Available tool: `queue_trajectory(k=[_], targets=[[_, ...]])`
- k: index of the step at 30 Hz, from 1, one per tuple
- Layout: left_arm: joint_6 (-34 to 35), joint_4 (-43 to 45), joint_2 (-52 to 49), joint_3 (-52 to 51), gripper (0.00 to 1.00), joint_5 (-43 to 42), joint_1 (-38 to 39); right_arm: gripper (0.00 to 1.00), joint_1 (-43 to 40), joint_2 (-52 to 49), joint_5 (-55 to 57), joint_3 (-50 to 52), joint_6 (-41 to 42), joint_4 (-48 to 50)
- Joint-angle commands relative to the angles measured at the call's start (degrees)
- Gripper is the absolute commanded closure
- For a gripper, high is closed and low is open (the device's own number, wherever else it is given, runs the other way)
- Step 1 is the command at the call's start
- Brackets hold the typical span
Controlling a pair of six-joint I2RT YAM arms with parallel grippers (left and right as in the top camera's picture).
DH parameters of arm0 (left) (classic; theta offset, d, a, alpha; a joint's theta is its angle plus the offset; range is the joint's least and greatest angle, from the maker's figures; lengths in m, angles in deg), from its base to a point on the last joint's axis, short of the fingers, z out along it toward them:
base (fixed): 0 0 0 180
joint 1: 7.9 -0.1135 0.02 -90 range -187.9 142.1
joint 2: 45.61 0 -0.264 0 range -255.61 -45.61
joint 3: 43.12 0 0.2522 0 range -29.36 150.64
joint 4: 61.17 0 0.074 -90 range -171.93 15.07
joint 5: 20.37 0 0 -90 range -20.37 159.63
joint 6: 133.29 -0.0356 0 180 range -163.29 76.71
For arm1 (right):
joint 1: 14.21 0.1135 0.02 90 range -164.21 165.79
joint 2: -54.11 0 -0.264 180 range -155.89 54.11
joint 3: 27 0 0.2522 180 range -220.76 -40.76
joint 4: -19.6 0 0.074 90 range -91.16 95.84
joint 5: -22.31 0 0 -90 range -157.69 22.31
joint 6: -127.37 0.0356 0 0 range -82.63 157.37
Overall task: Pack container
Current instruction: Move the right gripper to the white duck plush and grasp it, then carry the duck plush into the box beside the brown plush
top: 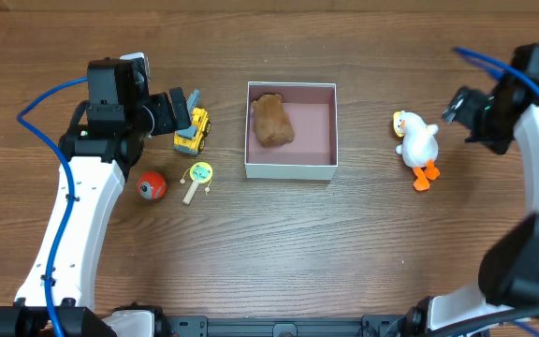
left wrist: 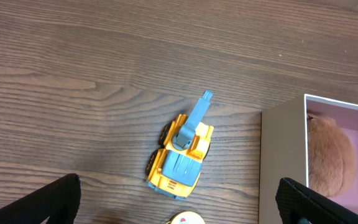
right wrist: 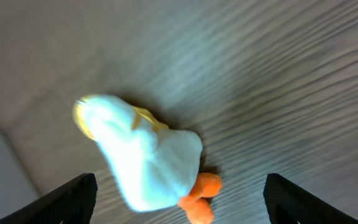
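The container (top: 291,169) is a square white box with a pink inside at the table's middle; a brown plush toy (top: 272,120) lies in its left half. The box's wall (left wrist: 281,162) and the plush (left wrist: 330,155) show in the left wrist view. A yellow toy truck (top: 192,131) lies left of the box, also in the left wrist view (left wrist: 180,157). My left gripper (top: 181,106) is open and empty above the truck. A white plush duck (top: 417,145) with orange feet lies right of the box. My right gripper (top: 464,105) is open and empty, above and right of the duck (right wrist: 143,160).
A red ball (top: 152,185) and a small yellow-green rattle (top: 197,178) lie on the wooden table in front of the truck. The rattle's top edge shows in the left wrist view (left wrist: 186,218).
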Motion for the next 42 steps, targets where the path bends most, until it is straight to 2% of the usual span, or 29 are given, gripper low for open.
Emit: queue_trajectory(k=[1, 5, 9, 10, 12, 15, 17, 18, 19, 20, 26, 27, 29, 32, 34, 38, 42], targets=[[-1.3, 0.0, -0.2, 1.8, 0.00, -0.8, -0.4, 0.12, 1.0, -4.9, -2.3, 0.1, -3.8, 0.0], [-1.3, 0.0, -0.2, 1.8, 0.00, -0.8, -0.4, 0.18, 2.3, -9.0, -4.7, 0.2, -9.4, -0.4], [-1.3, 0.0, -0.2, 1.8, 0.00, -0.8, -0.4, 0.34, 4.1, -10.6, -4.7, 1.3, -9.3, -0.5], [-1.3, 0.0, -0.2, 1.8, 0.00, -0.8, -0.4, 0.43, 4.6, -10.7, -4.7, 1.9, -9.3, -0.4], [-1.3, 0.0, -0.2, 1.8, 0.00, -0.8, -0.4, 0.49, 5.7, -10.7, -4.7, 3.1, -9.3, 0.4], [-1.3, 0.0, -0.2, 1.8, 0.00, -0.8, -0.4, 0.66, 7.1, -10.7, -4.7, 3.3, -9.3, 0.1], [-1.3, 0.0, -0.2, 1.8, 0.00, -0.8, -0.4, 0.66, 7.4, -10.7, -4.7, 3.3, -9.2, -0.1], [-1.3, 0.0, -0.2, 1.8, 0.00, -0.8, -0.4, 0.60, 7.4, -10.7, -4.7, 3.3, -9.1, -0.3], [-1.3, 0.0, -0.2, 1.8, 0.00, -0.8, -0.4, 0.45, 7.4, -10.7, -4.7, 3.3, -9.1, -0.4], [-1.3, 0.0, -0.2, 1.8, 0.00, -0.8, -0.4, 0.35, 7.4, -10.7, -4.6, 3.3, -9.1, -0.5], [-1.3, 0.0, -0.2, 1.8, 0.00, -0.8, -0.4, 0.36, 7.4, -12.5, -4.1, 3.4, -8.9, 0.4], [-1.3, 0.0, -0.2, 1.8, 0.00, -0.8, -0.4, 0.42, 7.5, -13.4, -4.2, 3.4, -8.6, 0.3], [-1.3, 0.0, -0.2, 1.8, 0.00, -0.8, -0.4, 0.64, 7.5, -14.0, -4.0, 3.4, -7.9, 0.3], [-1.3, 0.0, -0.2, 1.8, 0.00, -0.8, -0.4, 0.90, 7.4, -13.7, -4.1, 3.1, -5.8, -0.4], [-1.3, 0.0, -0.2, 1.8, 0.00, -0.8, -0.4, 0.96, 7.5, -12.6, -4.3, 1.6, -4.7, -2.4], [-1.3, 0.0, -0.2, 1.8, 0.00, -0.8, -0.3, 0.96, 9.2, -7.4, -5.3, -2.9, -1.5, -8.1], [-1.3, 0.0, -0.2, 1.8, 0.00, -0.8, -0.4, 0.96, 15.2, 0.6, -6.6, -7.0, 0.2, -11.2]])
